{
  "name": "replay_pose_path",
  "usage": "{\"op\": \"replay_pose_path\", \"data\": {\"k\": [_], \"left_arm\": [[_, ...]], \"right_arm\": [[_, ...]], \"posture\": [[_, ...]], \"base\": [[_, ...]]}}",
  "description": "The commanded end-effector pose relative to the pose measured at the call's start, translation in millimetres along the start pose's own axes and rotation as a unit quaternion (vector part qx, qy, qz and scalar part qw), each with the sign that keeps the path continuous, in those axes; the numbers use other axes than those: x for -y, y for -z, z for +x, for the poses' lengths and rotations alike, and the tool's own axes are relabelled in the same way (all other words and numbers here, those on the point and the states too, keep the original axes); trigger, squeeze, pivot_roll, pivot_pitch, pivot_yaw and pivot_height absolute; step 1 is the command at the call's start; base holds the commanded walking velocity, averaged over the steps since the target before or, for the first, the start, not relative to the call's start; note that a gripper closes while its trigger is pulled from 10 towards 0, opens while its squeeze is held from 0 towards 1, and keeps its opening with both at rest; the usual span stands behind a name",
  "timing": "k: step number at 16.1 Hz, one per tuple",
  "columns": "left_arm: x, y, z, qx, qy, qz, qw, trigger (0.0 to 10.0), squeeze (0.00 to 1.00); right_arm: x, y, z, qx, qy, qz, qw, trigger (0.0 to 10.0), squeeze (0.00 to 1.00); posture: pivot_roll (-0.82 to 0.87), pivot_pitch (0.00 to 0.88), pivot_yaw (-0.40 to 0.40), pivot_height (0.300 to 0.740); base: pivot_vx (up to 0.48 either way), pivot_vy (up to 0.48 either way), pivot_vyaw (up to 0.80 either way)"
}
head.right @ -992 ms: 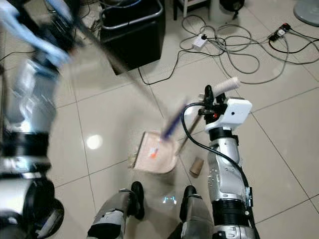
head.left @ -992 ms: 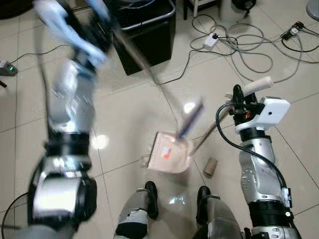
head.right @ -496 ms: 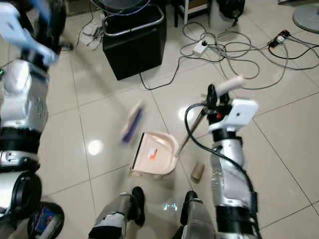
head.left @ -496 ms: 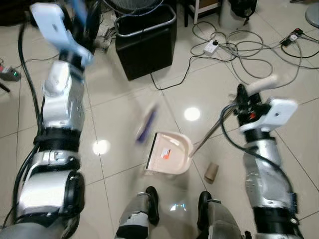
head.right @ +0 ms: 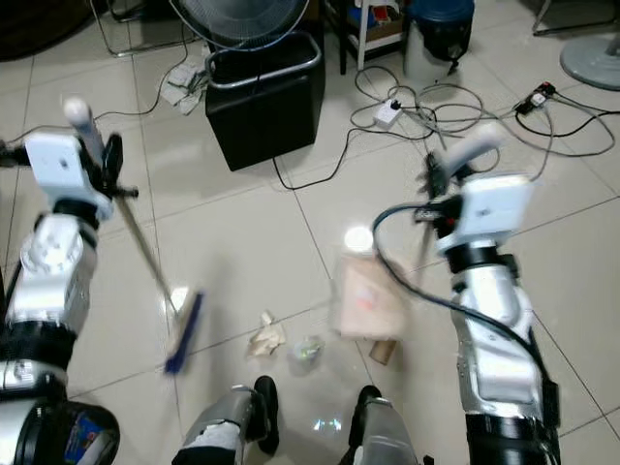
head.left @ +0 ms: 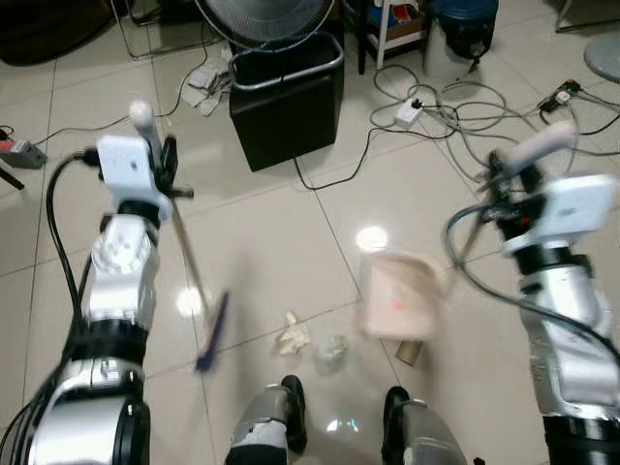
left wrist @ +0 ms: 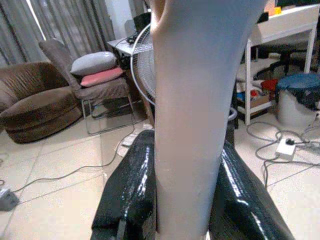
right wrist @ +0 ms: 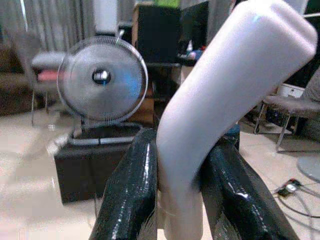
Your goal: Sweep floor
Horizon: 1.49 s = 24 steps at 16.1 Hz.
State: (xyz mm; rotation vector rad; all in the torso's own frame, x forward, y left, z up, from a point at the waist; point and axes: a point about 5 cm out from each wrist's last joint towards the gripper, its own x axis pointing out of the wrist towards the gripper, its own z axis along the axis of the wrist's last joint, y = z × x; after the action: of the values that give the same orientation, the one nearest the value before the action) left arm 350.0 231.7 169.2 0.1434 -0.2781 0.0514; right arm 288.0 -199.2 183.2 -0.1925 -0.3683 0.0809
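Left gripper clamps the long-handled blue-bristled broom, angled beside crumpled paper scraps for sweeping. Right gripper grips the pale pink dustpan's handle, pan lifted, blurred, near scraps.

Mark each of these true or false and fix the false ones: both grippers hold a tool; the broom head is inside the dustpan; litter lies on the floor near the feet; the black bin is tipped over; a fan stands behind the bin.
1. Left gripper holds the broom handle, right gripper the dustpan handle: true.
2. The broom head is inside the dustpan: false, they are apart, the broom head well to the robot's left.
3. Crumpled paper lies on the floor by the feet: true.
4. The black bin is tipped over: false, it stands upright.
5. A fan stands behind the bin: true.
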Motion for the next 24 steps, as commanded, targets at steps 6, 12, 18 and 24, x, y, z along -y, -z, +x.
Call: {"op": "replay_pose_path", "data": {"k": [6,12,18,24], "left_arm": [[35.6,31,-31.5,0.006,0.01,-0.022,1.0,10.0,0.0],[71.4,48,-44.7,-0.022,0.049,-0.013,0.998,10.0,0.0],[86.4,41,-32.1,-0.035,-0.035,-0.175,0.983,10.0,0.0],[96.5,20,-11.1,-0.017,0.021,-0.298,0.954,10.0,0.0]], "right_arm": [[-56.2,22,30.0,0.022,-0.074,-0.017,0.997,10.0,0.0],[-112.0,43,31.1,0.009,-0.146,-0.023,0.989,10.0,0.0],[-141.8,47,22.8,0.012,-0.159,0.023,0.987,10.0,0.0],[-119.5,53,22.8,0.005,-0.105,0.047,0.993,10.0,0.0]], "posture": [[0.04,0.31,0.105,0.74],[0.07,0.367,0.075,0.74],[0.06,0.361,0.079,0.74],[0.05,0.319,0.088,0.74]], "base": [[0.0,0.0,0.0],[0.0,0.0,0.0],[0.0,0.0,0.0],[0.0,0.0,0.0]]}}
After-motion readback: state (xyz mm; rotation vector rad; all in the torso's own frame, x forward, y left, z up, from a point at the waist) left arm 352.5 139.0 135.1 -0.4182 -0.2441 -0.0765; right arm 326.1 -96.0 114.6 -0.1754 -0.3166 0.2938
